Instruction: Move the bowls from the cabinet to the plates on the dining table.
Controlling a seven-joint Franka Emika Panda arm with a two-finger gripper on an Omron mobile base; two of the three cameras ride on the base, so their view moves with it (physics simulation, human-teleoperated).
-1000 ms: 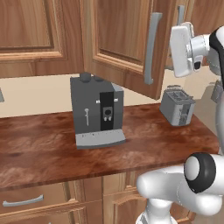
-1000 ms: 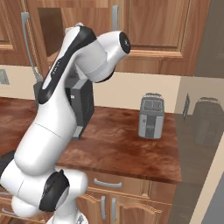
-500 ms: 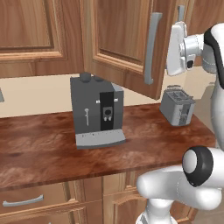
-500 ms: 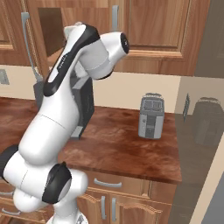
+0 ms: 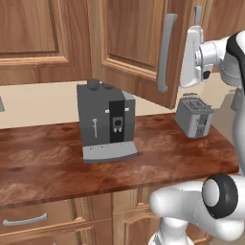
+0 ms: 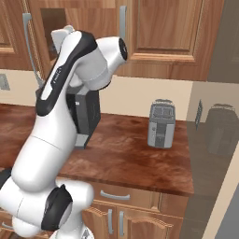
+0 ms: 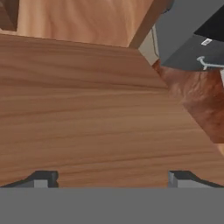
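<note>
My gripper (image 7: 113, 179) is open, its two dark fingertips (image 7: 43, 178) spread wide with nothing between them, close against a flat wooden panel. In the left base view its white hand (image 5: 192, 57) hovers high beside the edge of the cabinet's (image 5: 129, 43) open door, near the long grey handle (image 5: 165, 52). The right base view has the cabinet (image 6: 88, 14) behind my raised arm. The bowls are hidden. The plates and the dining table are out of view.
A dark grey coffee machine (image 5: 105, 122) stands on the reddish-brown counter (image 5: 48, 162), and a grey toaster (image 5: 194, 117) sits to its right. The toaster (image 6: 161, 123) has free counter around it. Low drawers and doors run under the counter.
The arm has sunk and swung a little, bringing the hand slightly closer to the open door. The jaws stay open. Nothing on the counter has moved.
</note>
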